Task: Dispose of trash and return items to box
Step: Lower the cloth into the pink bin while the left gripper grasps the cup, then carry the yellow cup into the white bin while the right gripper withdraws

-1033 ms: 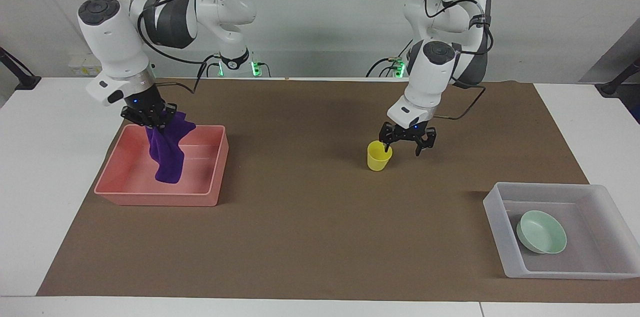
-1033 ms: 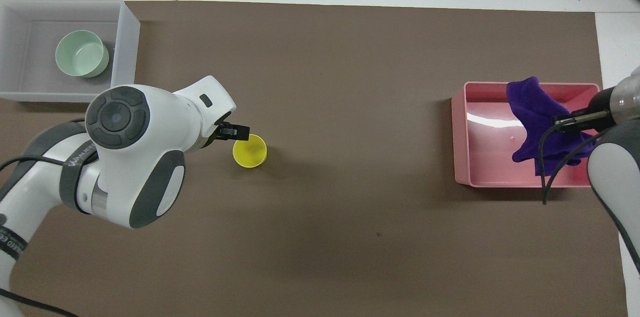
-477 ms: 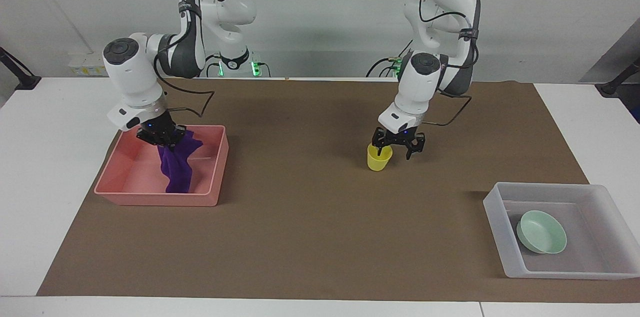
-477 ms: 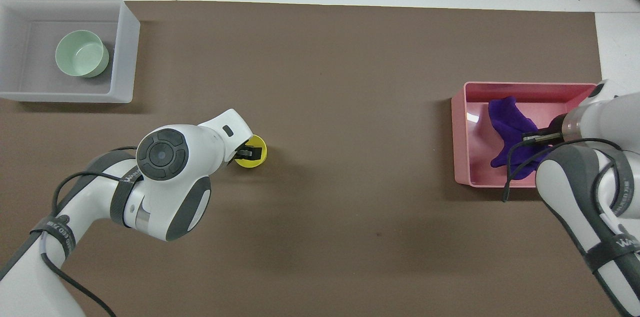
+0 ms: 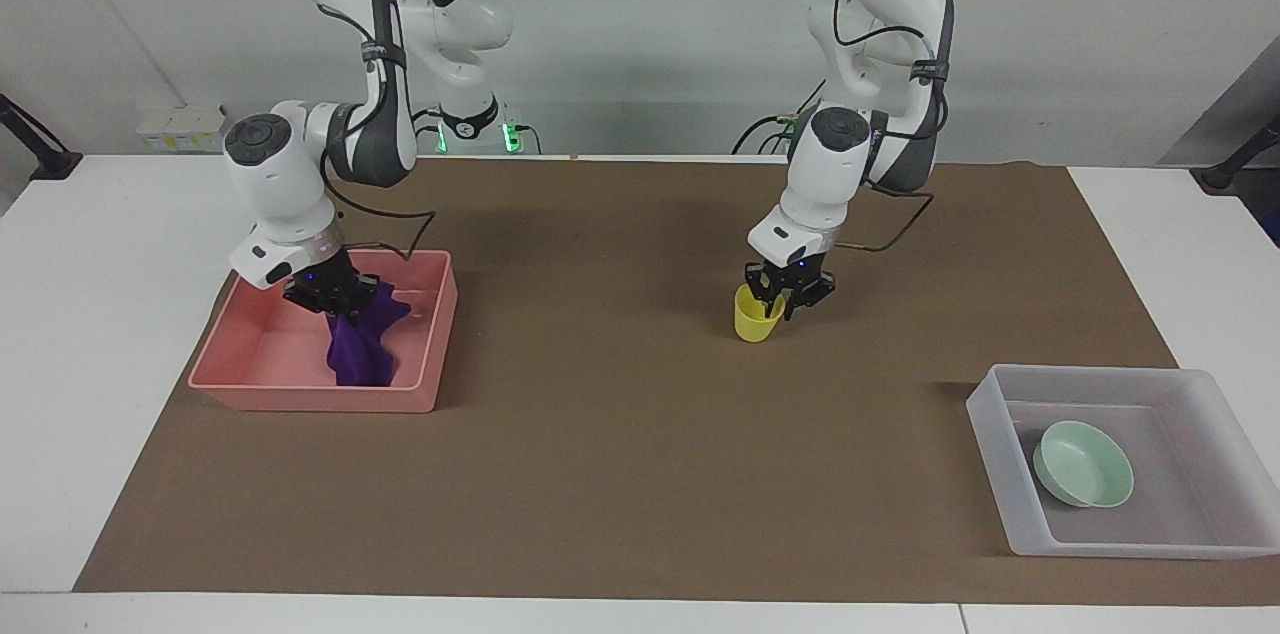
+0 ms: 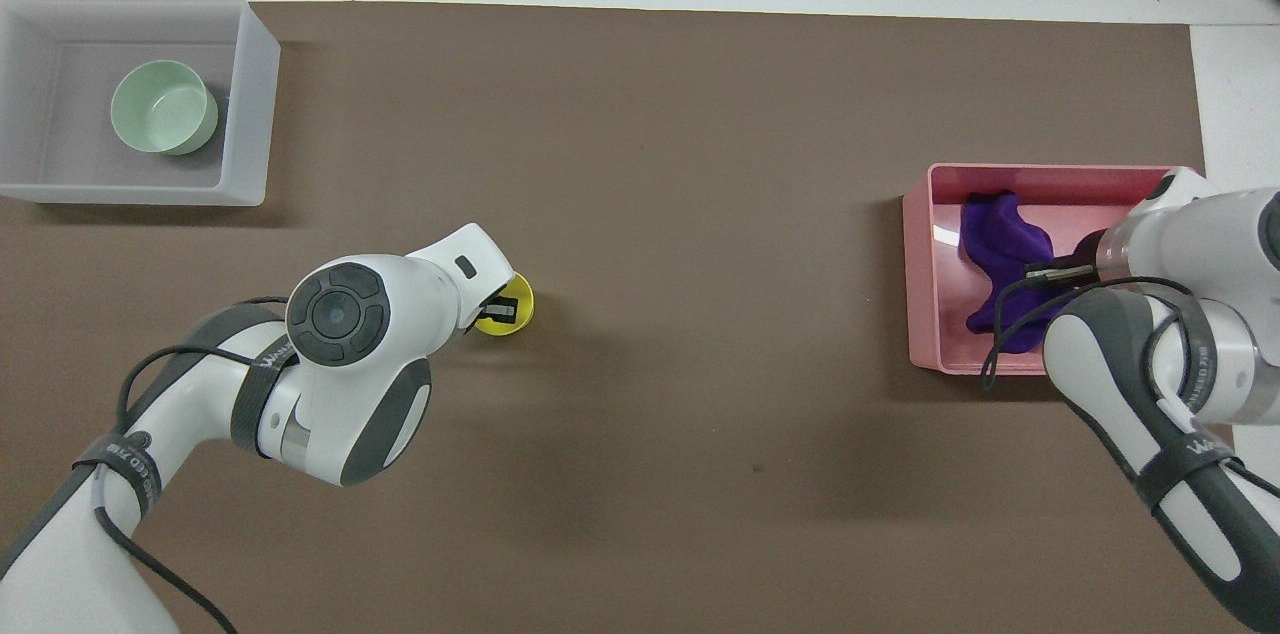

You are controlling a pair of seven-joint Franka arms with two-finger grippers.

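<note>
Left gripper (image 5: 786, 299): jaws grasping yellow cup (image 5: 757, 315) rim; lift vertically. Right gripper (image 5: 335, 298): jaws clenched on purple rag (image 5: 362, 350); release into pink tray (image 5: 300, 399)

Facing view: high up across the table, looking back at both robots, far enough to fit the whole brown mat (image 5: 640, 474).
Overhead view: high above the robots' end, looking steeply down, arms coming in at the bottom corners.
Shared part: same mat, pink tray (image 5: 240, 384) (image 6: 925, 314) and grey box (image 5: 1000, 474) (image 6: 250, 94), turned half round.
</note>
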